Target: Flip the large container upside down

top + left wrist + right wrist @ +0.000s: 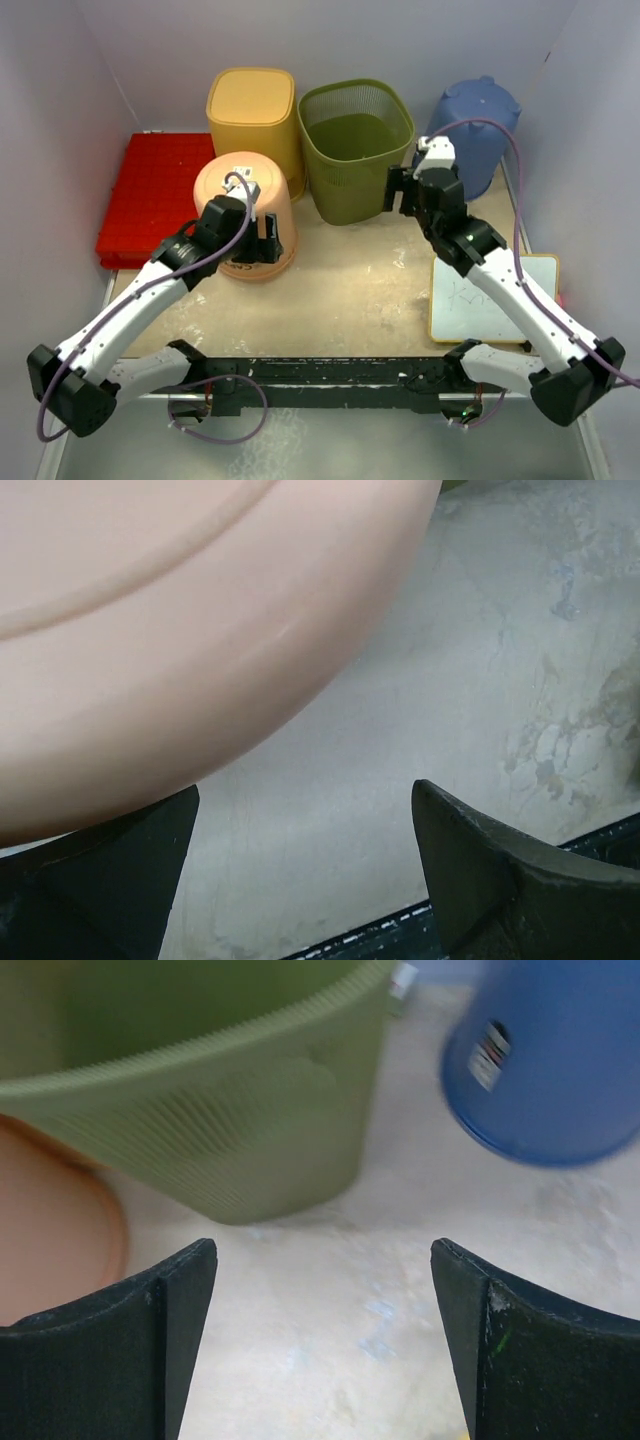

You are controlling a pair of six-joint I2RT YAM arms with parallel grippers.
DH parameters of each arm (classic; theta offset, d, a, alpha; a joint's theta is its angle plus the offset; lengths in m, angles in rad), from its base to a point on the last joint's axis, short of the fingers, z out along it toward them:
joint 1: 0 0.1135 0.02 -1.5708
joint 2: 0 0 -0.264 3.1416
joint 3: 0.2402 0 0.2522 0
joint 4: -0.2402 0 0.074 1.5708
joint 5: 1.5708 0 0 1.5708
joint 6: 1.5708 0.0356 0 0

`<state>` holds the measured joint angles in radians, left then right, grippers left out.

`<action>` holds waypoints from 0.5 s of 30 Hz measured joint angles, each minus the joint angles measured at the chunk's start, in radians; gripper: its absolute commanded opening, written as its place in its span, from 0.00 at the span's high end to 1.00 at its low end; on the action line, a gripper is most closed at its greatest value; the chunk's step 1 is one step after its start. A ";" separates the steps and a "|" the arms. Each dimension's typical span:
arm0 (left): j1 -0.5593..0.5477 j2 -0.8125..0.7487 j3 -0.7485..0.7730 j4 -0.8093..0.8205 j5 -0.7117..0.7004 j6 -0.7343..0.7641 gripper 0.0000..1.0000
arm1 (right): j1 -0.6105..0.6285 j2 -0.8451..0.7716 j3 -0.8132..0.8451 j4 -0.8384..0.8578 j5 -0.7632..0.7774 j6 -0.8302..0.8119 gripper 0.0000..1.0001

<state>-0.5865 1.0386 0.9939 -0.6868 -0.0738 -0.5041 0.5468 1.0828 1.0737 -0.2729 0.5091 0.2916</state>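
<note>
**Bucket appears inverted; 2 grippers open, only the left close to it**

Finding 1. The peach bucket [218, 185] stands on the table [360, 290], left of centre, in front of the yellow bin [250, 105] and just beside the green basket [350, 195]. Its closed base faces up and its wider rim is down. I take it to be the large container, though the basket is of similar size and sits upright. On that reading the turn looks done.

Finding 2. The left gripper [305, 790] hangs over the bucket's near side with its jaws wide and nothing between them. In the left wrist view, 1 finger [110, 870] lies against or just beside the curved wall. I cannot tell whether they touch.

Finding 3. The right gripper [325, 1250] has its jaws wide and holds nothing. It sits near the basket's right wall, over bare table between the basket and the blue container [480, 120].

Risks.
- A sideways retreat of the left arm could let that finger hook the wall, dragging or tipping the bucket. Lifting clear first seems safer.
- A low swing of the right arm could knock the basket into the bucket.
- If the basket is the intended item, the task is not yet done.
</note>
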 measured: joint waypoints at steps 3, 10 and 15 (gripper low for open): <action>0.024 0.072 -0.001 0.048 0.003 0.018 0.17 | 0.001 0.092 0.125 0.021 -0.128 -0.026 0.12; 0.055 0.190 0.055 0.093 0.025 0.052 0.17 | 0.003 0.298 0.442 0.010 -0.389 -0.171 0.09; 0.055 0.142 0.157 0.065 0.055 0.056 0.16 | 0.010 0.455 0.628 -0.036 -0.527 -0.268 0.11</action>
<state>-0.5320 1.1805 1.1511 -0.6220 -0.0193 -0.4484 0.5568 1.5383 1.7016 -0.3088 -0.0177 0.0235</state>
